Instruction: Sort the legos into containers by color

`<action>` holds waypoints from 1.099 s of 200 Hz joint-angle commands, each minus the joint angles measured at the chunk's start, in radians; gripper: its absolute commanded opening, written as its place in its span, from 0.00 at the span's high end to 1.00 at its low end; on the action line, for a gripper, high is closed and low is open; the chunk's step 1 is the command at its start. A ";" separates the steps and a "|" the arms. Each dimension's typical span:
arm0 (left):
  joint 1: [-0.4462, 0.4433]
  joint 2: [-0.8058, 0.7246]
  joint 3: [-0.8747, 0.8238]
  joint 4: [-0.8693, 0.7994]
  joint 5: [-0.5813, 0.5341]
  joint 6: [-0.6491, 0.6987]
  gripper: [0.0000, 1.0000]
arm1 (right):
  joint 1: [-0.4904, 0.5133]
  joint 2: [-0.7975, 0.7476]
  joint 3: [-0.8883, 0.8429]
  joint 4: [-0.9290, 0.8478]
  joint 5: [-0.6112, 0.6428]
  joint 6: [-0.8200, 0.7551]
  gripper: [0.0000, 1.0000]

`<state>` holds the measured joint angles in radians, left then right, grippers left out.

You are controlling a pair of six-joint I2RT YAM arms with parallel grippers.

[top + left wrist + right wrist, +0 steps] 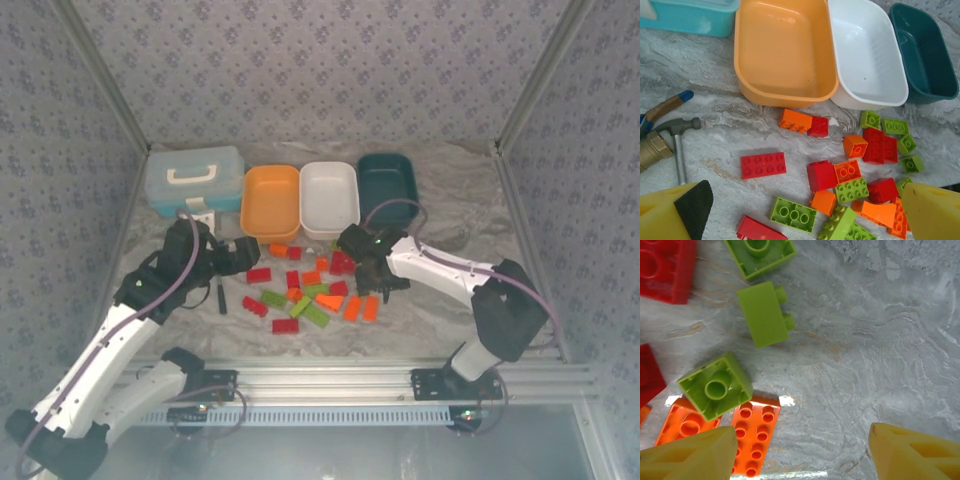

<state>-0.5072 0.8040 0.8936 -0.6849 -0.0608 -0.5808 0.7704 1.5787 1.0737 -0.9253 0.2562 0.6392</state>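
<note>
- Your right fingers (695, 455) stand apart at the right edge of the lego pile (310, 285), gripping nothing. Mostly bare surface (880, 340) lies between them.
- An orange eight-stud brick (755, 437) lies just inside the finger at the left of the right wrist view. Its long axis runs across the closing line. It looks off-centre, so you likely need to shift toward it.
- A lime green square brick (715, 385) sits against that orange brick's far corner and could get nudged.
- Your left fingers (670, 215) are wide open over the pile's left side, holding nothing. The right arm is nearer this brick.
- The orange tray (785, 97), white tray (867, 100) and dark teal tray (930, 95) stand in a row beyond the pile, with no brick in them yet.
- A thin black tool (221, 298) lies left of the pile.
</note>
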 commanded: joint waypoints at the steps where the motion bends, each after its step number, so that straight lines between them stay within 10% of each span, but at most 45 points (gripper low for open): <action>1: -0.008 -0.008 -0.011 -0.021 0.021 -0.016 0.01 | -0.037 0.047 0.010 0.043 -0.042 -0.002 0.30; 220: -0.021 -0.043 -0.045 -0.002 0.027 -0.042 0.01 | -0.164 0.265 0.150 0.200 -0.163 -0.090 0.44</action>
<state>-0.5201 0.7738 0.8505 -0.6861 -0.0406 -0.6079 0.6098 1.8141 1.1965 -0.7208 0.1051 0.5564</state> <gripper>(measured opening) 0.993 0.563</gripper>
